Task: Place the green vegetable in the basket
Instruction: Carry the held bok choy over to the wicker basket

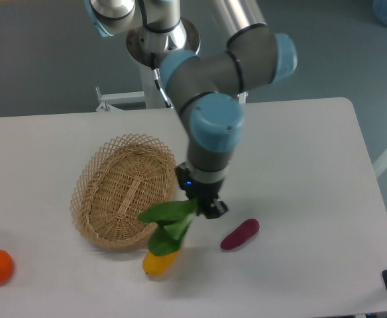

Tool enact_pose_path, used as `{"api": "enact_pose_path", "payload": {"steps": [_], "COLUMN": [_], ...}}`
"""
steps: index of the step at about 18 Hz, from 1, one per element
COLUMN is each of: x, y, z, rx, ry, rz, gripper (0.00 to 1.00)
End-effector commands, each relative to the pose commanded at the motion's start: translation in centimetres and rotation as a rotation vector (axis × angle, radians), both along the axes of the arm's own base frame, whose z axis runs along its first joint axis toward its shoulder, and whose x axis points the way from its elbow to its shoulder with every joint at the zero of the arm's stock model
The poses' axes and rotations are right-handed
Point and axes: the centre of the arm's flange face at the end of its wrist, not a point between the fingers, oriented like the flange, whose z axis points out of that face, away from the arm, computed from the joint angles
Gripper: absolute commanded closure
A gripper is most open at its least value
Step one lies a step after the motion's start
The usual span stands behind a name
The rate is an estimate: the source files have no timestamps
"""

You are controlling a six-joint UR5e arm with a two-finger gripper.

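Bok choy right of basket, above mango
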Motion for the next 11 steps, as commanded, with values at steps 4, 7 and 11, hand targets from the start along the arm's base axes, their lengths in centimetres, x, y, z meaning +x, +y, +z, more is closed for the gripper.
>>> {"api": "enact_pose_path", "payload": {"steps": [4,7,11], "x": [4.1,5.6,8.3], "y": [-1.1,-1.5,-0.7], "z": [-2.4,-3.6,-4.8], "rx": [-0.025,-0.049,-0.068], "ry": [-0.016,-0.034,-0.047], "rz": [-0.055,-0.072,-0.107], "gripper": [0.90,0.86,0.84]}}
